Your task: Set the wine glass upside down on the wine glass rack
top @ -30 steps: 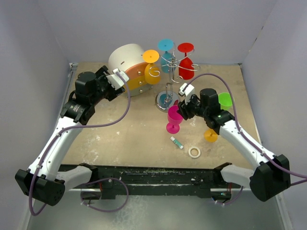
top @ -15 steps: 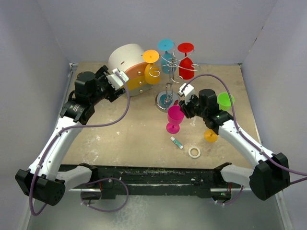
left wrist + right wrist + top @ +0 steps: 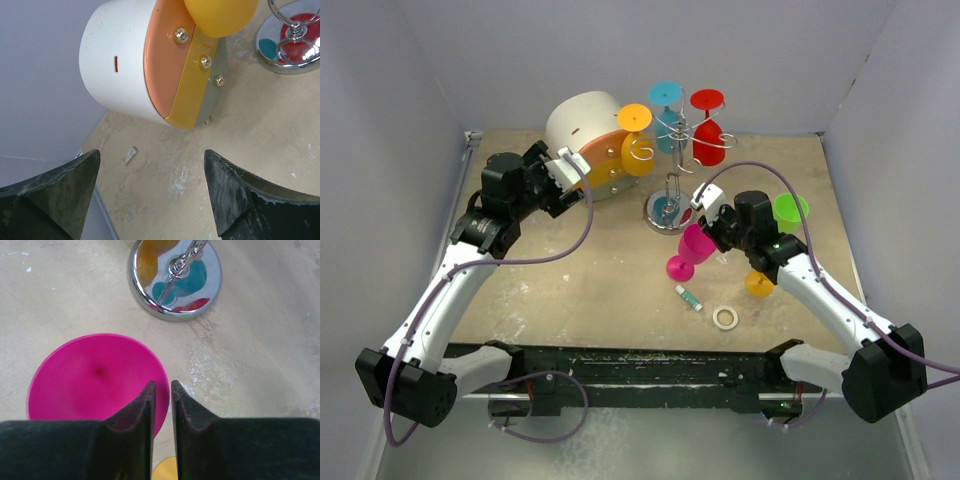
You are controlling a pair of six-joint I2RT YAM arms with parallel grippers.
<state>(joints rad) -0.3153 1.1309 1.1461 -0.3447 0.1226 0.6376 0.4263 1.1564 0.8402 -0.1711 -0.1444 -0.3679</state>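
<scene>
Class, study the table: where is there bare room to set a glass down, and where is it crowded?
Free: the wide bare patch between the left arm, the drawer box and the pink glass. Crowded: around the rack base, green glass, tube and tape roll.

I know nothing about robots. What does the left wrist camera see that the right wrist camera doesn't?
Only the left wrist view: the white-and-orange round box, the bowl of an orange glass at the top edge, and the left tool, its fingers wide apart and holding nothing.

Only the right wrist view: the pink wine glass seen from above, with the right tool closed on its rim.

Both: the rack's round chrome base and the sandy tabletop.
</scene>
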